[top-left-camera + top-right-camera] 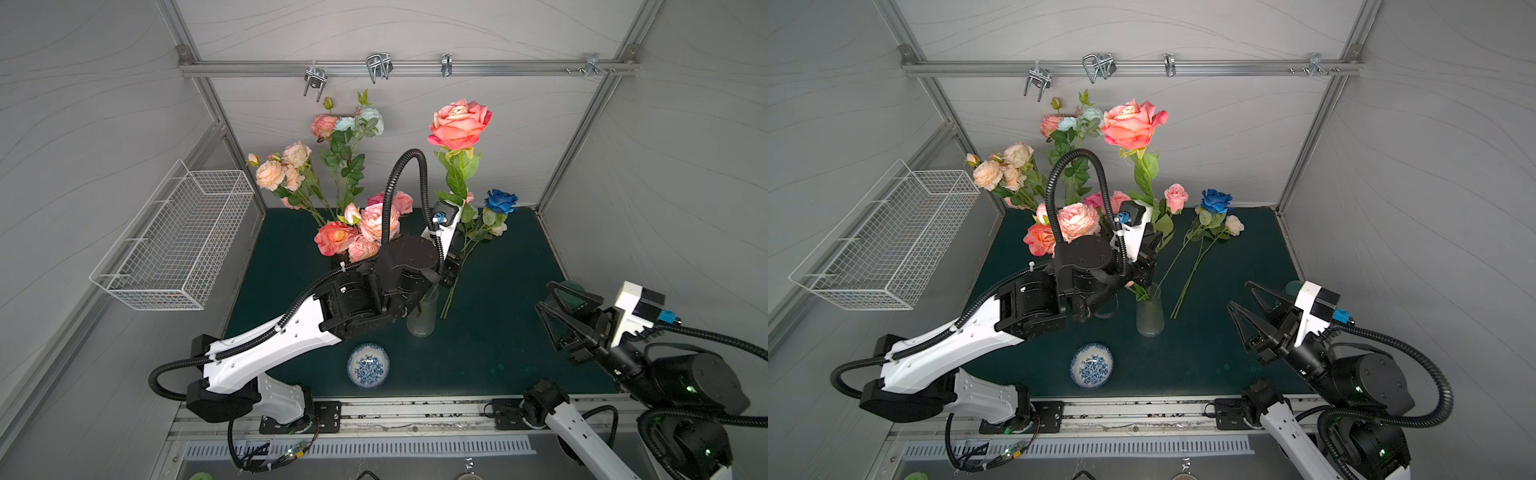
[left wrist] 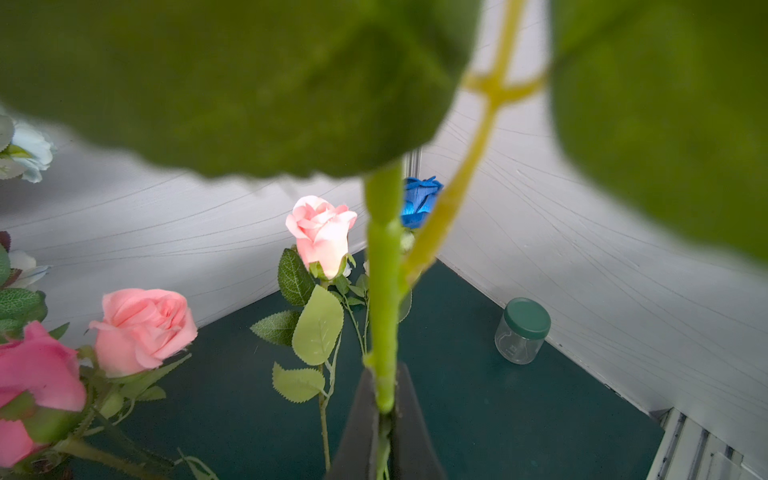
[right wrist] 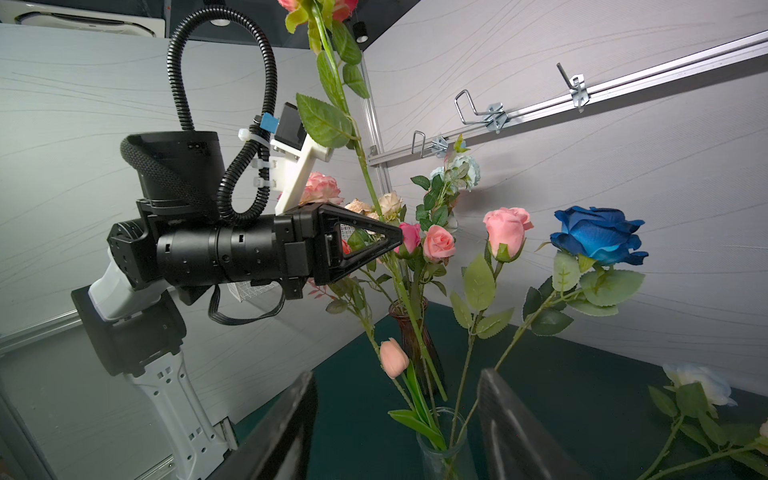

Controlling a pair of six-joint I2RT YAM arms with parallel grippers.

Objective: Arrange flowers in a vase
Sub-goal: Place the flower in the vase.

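The left gripper (image 3: 399, 239) is clenched on the green stem (image 2: 384, 316) of the tall coral rose (image 1: 459, 123), whose lower end is not yet in the clear vase (image 1: 1149, 318) at mid-mat. The right gripper (image 1: 544, 295) hangs spread and empty, well apart. There is one deep blue rose (image 1: 501, 201), one patterned bowl (image 1: 368, 365) and one green-lidded jar (image 2: 523, 330).

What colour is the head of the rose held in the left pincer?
Coral pink; the rose shows best in a top view.
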